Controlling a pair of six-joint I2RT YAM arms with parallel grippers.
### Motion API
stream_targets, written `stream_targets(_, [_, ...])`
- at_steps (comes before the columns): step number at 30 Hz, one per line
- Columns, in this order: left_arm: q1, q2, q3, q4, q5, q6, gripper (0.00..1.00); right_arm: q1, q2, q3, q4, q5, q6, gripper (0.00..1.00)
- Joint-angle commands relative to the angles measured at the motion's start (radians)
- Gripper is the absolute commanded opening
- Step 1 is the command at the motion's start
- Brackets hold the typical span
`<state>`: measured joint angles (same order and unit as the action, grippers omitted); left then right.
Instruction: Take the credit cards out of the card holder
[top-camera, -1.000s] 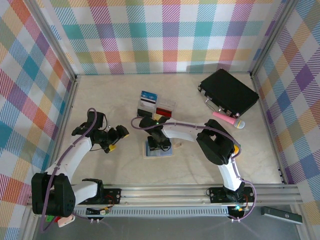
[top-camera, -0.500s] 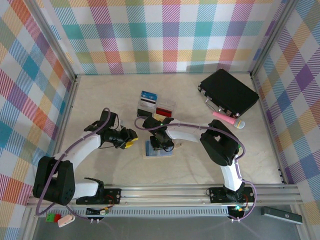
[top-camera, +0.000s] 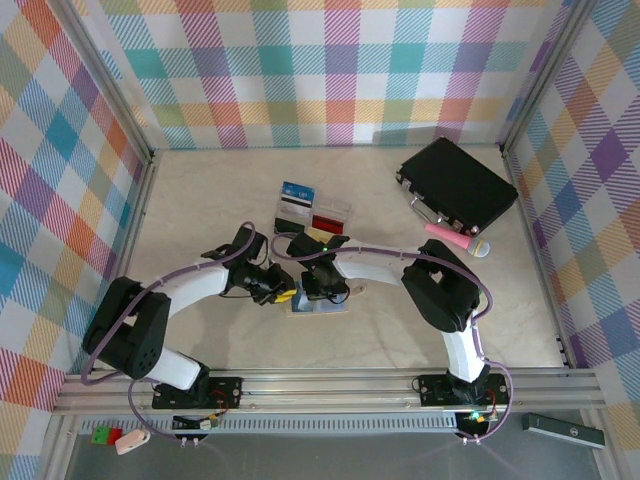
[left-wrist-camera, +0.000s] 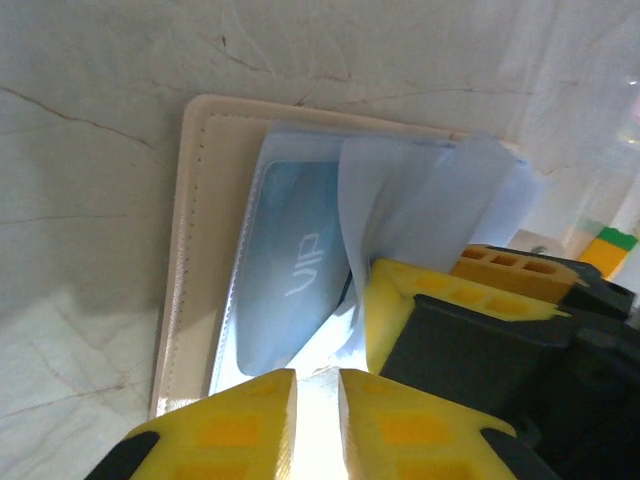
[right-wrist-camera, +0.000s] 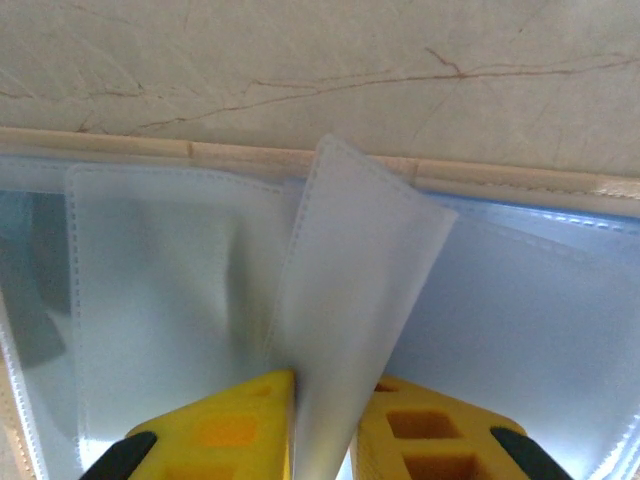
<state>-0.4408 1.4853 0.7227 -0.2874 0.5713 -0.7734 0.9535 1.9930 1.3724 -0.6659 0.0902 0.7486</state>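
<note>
— Where is the card holder (top-camera: 325, 307)?
— I see it lying open on the table (top-camera: 200, 190), with both arms meeting over it. A blue card (left-wrist-camera: 290, 270) marked VIP sits inside one of its pockets.
— Your right tool (right-wrist-camera: 325, 410)?
— I have it pinching one clear sleeve (right-wrist-camera: 350, 250), which stands up from the holder's other leaves.
— And the left tool (left-wrist-camera: 312, 400)?
— It's at the holder's left side, just beside the right one, its fingers almost pressed together. I can't tell whether they've caught anything.
— Anything nearby?
— A clear tray (top-camera: 312, 212) lies just beyond the holder. A black case (top-camera: 458, 183) is well off to the holder's far right.
</note>
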Motion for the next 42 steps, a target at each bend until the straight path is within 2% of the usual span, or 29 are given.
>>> stream_targets(1, [-0.019, 0.037, 0.006, 0.052, -0.02, -0.018, 0.14, -0.007, 0.032, -0.045, -0.023, 0.0, 0.016, 0.2])
stream_targets(12, [-0.024, 0.121, -0.024, 0.037, -0.078, -0.015, 0.08, -0.007, -0.025, -0.027, -0.049, 0.037, 0.017, 0.26])
stream_targets(22, [-0.023, 0.116, -0.012, -0.018, -0.092, 0.019, 0.08, -0.015, -0.12, -0.068, -0.084, 0.141, 0.031, 0.33])
stream_targets(27, [-0.024, 0.109, 0.012, -0.025, -0.054, 0.037, 0.15, -0.039, -0.186, -0.137, -0.067, 0.182, 0.096, 0.35])
stream_targets(35, [-0.029, 0.06, 0.054, 0.001, 0.051, 0.037, 0.32, -0.066, -0.324, -0.231, -0.002, 0.224, 0.142, 0.39])
stream_targets(42, [-0.057, 0.083, 0.048, 0.15, 0.109, -0.035, 0.39, -0.097, -0.408, -0.27, 0.042, 0.177, 0.154, 0.43])
